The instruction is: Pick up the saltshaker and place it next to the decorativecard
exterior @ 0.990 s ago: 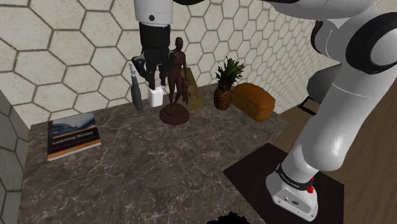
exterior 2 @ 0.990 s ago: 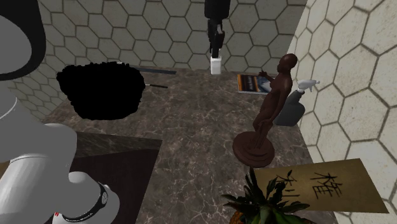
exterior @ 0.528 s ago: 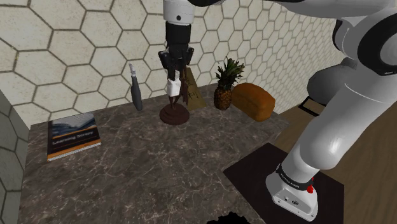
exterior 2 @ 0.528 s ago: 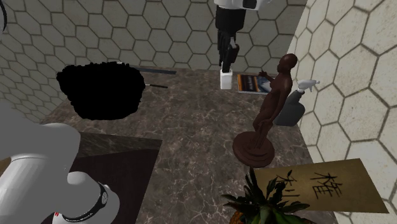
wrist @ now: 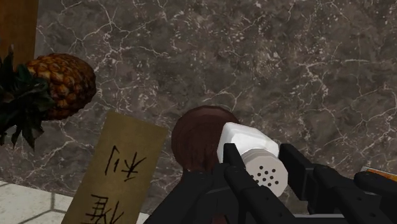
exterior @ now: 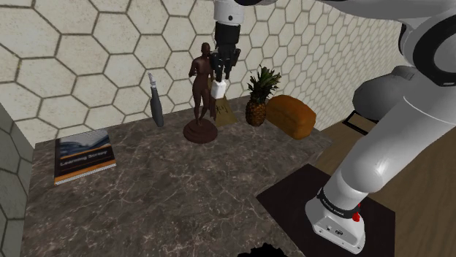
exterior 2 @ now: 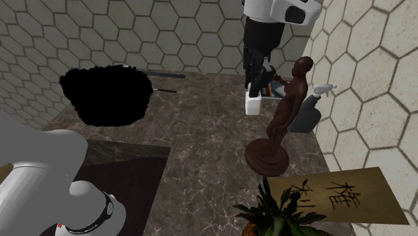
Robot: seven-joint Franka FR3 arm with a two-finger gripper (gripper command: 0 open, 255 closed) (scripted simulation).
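My black gripper [exterior: 220,79] is shut on a small white saltshaker [exterior: 218,89] and holds it in the air just to the right of the brown figurine [exterior: 201,91] in the shoulder view. The tan decorative card [exterior: 223,109] with dark characters leans on the wall right behind and below it. In the second exterior view the gripper [exterior 2: 254,87] hangs the saltshaker [exterior 2: 253,106] above the counter, left of the figurine [exterior 2: 285,114]; the card [exterior 2: 335,196] is near the lower right. In the wrist view the fingers [wrist: 233,167] clasp the saltshaker [wrist: 249,151] over the figurine's round base [wrist: 198,137], beside the card [wrist: 114,173].
A pineapple [exterior: 257,98] and a bread loaf [exterior: 291,115] stand right of the card. A dark spray bottle [exterior: 156,102] stands by the wall, a book [exterior: 84,155] lies at the left. A black area [exterior 2: 106,94] shows on the marble counter [exterior: 168,190].
The gripper has lifted the saltshaker from the counter near the wall and carried it to the shoulder view's right, past the figurine, to just in front of the card.
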